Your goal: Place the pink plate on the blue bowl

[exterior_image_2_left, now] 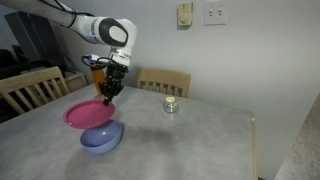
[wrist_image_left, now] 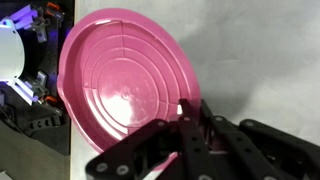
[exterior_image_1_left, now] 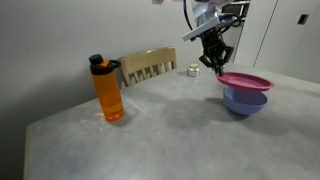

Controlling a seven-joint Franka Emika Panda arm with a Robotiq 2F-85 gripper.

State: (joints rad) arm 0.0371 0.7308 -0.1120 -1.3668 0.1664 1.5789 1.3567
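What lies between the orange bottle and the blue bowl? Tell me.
Only bare table between bottle and bowl, in an exterior view; the small jar sits farther back.

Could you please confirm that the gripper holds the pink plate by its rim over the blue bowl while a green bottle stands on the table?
Not quite: the bottle is orange, not green, as an exterior view shows. The rest is right: the gripper grips the pink plate by its rim over the blue bowl.

No text, brand or number is readable in any view. The small jar (exterior_image_2_left: 171, 104) may carry a label, too blurred to tell.
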